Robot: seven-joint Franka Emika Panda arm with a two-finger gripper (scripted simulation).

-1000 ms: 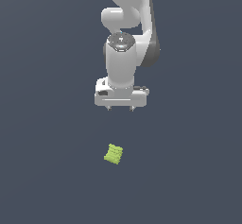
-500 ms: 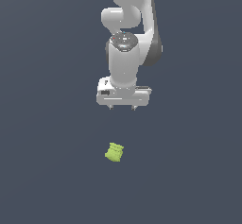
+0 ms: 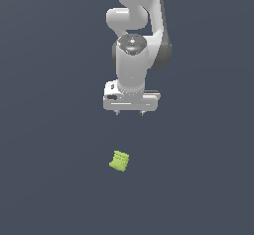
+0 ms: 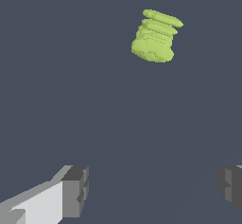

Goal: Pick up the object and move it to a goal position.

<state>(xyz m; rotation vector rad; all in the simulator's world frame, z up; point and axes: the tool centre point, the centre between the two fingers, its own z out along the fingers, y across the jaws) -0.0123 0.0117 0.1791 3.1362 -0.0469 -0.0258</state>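
In the exterior view, the white gripper (image 3: 129, 113) is being held above the dark grey table (image 3: 49, 179), well apart from the small yellow-green ridged object (image 3: 119, 161) lying below it. In the wrist view, the grey fingers (image 4: 75, 191) are being kept spread wide, nothing between them, with the object (image 4: 154, 36) lying beyond them.

The arm (image 3: 141, 11) runs out of the exterior view's top edge, only the tips of the gripper (image 3: 129, 113) poke below its white body there, and the wrist view cuts off both fingers (image 4: 75, 190) at its edges.
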